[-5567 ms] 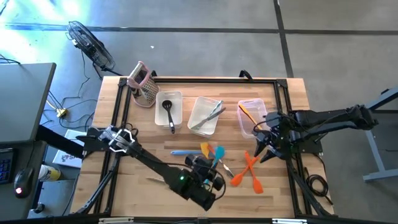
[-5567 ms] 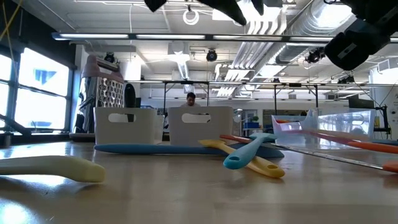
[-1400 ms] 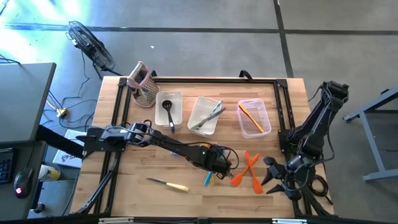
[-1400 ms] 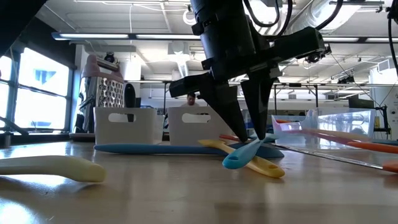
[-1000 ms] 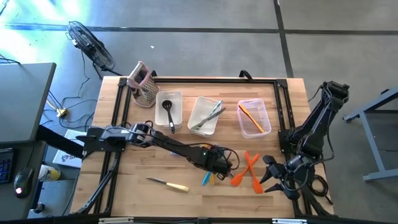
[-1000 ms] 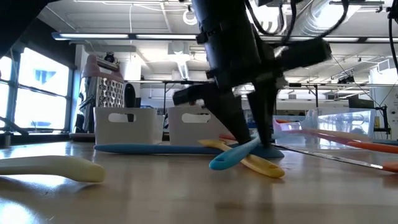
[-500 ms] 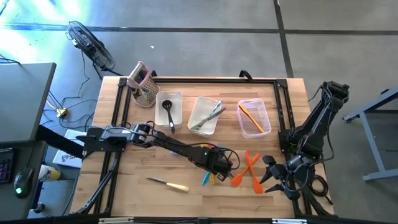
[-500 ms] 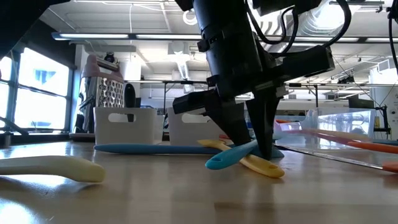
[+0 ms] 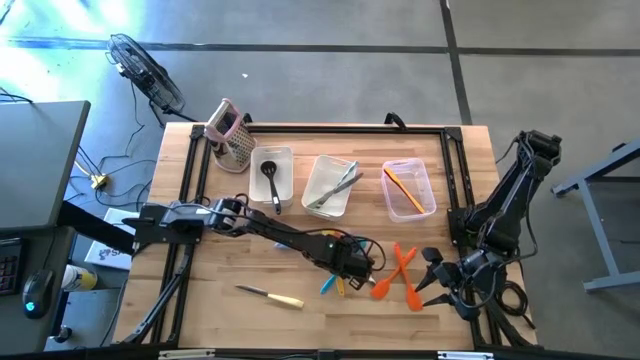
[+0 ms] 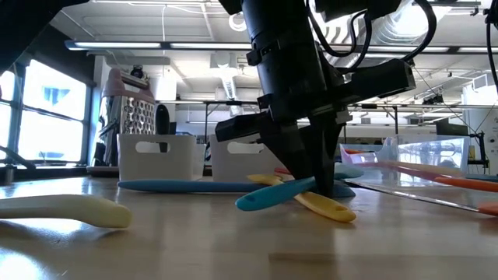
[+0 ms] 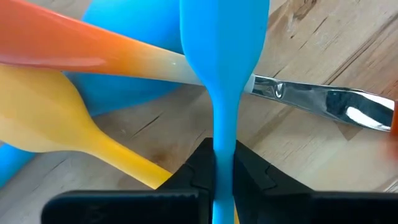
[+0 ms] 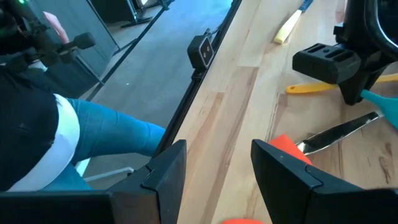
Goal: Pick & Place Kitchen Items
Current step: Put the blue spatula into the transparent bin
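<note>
My left gripper [image 10: 317, 187] has closed since half a second ago, when its fingers stood apart around the light blue spatula [image 10: 268, 196]; now they are clamped on its slim handle, seen in the left wrist view as two dark pads [image 11: 196, 171] pressing the blue stem [image 11: 224, 134] at the bottom centre of the frame. In the low view the spatula's free end has swung farther left and sits a little higher off the wood than before. It crosses over the yellow spatula [image 10: 315, 202], which lies flat at centre frame, with an orange-handled utensil [image 11: 81, 50] and a metal blade [image 11: 323, 102] just beyond in the wrist picture.

From above, the grip sits at lower centre of the table [image 9: 220, 310], the blue spatula [image 9: 328, 285] pointing down-left from my fingers. The two crossed orange spatulas [image 9: 398, 270] lie just right of it, the small knife [image 9: 270, 296] to the lower left.

My right gripper [image 9: 440, 285] waits at the lower right table edge, fingers [image 12: 168, 168] partly open, holding nothing.

Farther up sit the two white bins, the clear bin and the grater [image 9: 232, 135].
</note>
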